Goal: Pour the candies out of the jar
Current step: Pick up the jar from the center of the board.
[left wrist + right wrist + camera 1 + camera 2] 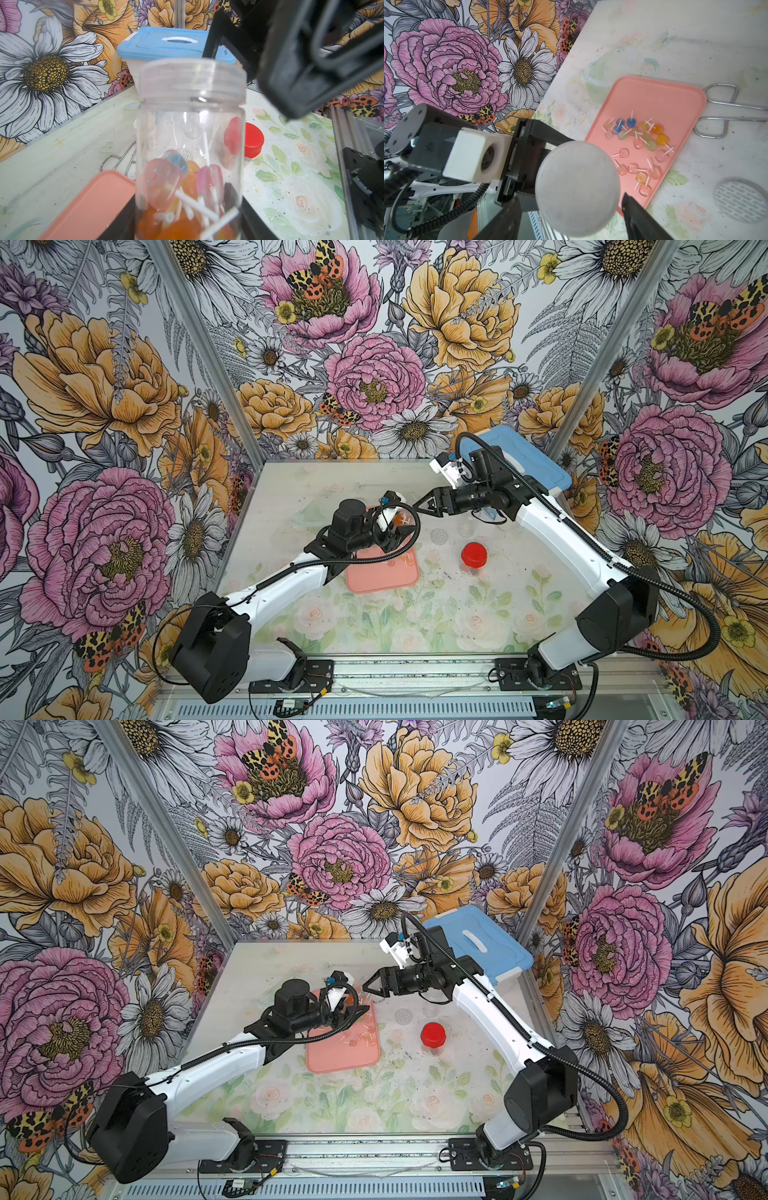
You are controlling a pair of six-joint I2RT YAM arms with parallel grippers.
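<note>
Clearly the left pincer (182, 207) grips the jar (191, 124) of candies (164, 182), while the right pincer (571, 197) stands spread around its lid (577, 178)

Blue-lidded box (498, 957) (rear corner); red cap (432, 1033); steel tongs (737, 118).

Likely lab: floral booth (374, 364), aluminium rail (415, 670)

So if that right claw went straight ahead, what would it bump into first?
Most likely the frosted round lid of the clear plastic jar, which sits right ahead between the right gripper's open jaws.
</note>
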